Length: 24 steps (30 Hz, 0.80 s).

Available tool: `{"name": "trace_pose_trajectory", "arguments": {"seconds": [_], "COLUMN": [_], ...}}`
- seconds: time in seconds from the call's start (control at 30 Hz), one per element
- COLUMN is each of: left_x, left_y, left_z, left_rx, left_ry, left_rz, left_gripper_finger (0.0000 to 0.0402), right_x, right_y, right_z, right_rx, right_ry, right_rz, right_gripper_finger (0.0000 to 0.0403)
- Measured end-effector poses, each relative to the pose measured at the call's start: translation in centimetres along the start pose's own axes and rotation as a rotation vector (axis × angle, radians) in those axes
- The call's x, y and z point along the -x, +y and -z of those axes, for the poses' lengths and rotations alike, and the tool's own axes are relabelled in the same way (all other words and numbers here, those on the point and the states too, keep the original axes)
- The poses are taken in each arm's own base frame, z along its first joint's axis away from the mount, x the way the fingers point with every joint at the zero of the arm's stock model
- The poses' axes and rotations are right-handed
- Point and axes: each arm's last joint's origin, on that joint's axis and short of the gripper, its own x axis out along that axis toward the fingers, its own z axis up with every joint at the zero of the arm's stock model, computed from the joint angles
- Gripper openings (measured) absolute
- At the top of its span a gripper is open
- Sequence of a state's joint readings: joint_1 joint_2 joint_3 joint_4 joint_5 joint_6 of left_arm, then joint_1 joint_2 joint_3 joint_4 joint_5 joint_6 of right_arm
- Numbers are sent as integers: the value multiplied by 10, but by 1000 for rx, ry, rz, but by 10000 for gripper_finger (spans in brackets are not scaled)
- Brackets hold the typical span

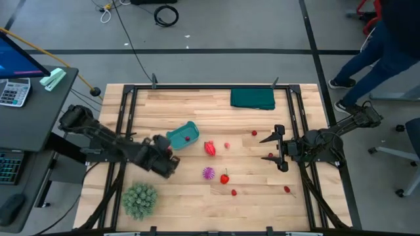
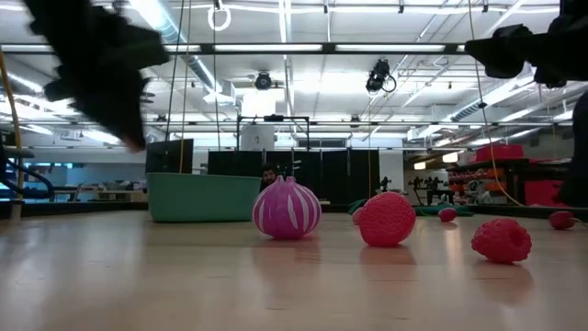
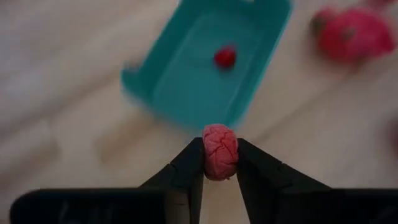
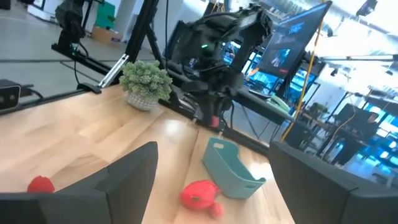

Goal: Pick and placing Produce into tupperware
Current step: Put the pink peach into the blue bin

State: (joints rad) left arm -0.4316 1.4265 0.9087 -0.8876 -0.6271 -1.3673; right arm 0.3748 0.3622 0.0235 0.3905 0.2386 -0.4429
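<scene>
The teal tupperware [image 1: 182, 136] sits left of the table's middle, with one small red ball [image 3: 225, 56] on its floor. My left gripper [image 1: 172, 152] hovers just on the near-left side of it, shut on a small red raspberry-like piece [image 3: 220, 151]. Loose on the wood lie a large red fruit [image 1: 210, 148], a spiky magenta piece [image 1: 209, 173], a strawberry [image 1: 224, 177] and small red balls [image 1: 254, 133]. My right gripper [image 1: 270, 148] is open and empty at the right. My left gripper pinches the raspberry-like piece by its two opposite sides [image 3: 206, 155] between its two fingertips; the piece sticks out beyond the tips. The fingers slant down from the table's left toward the tupperware's near rim. The piece is lifted clear of the table.
A fuzzy green ball-like plant [image 1: 139, 200] stands at the near left. A dark green folded cloth [image 1: 252, 98] lies at the far edge. More red balls [image 1: 287, 189] lie near the right. A person's legs [image 1: 367, 59] show beyond the far right corner.
</scene>
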Motion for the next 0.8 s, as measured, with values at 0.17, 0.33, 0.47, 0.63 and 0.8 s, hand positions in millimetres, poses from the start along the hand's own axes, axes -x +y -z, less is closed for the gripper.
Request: {"name": "trace_pose_trajectory", "arguments": {"seconds": [0.17,0.33,0.47,0.63,0.8], "left_x": [-18,-44,-62,-74,-82], "left_y": [-4,13,22,22,27], "left_z": [-44,-67,-65,-56,-46], "left_rx": [-30,23,43,2,-5], "left_ry": [-60,19,101,115,138], "left_rz": [21,8,52,140,110], "left_gripper_finger": [82,82,93,97,99], "right_x": [0,0,0,0,0], "right_y": [-1,-2,-2,-2,-2], "right_z": [-2,-4,-4,-4,-4], "right_rx": [1,0,-10,-14,-17], "right_ry": [-23,-45,-44,-44,-45], "right_rz": [11,21,21,21,21], "right_gripper_finger": [316,316,316,316,316]}}
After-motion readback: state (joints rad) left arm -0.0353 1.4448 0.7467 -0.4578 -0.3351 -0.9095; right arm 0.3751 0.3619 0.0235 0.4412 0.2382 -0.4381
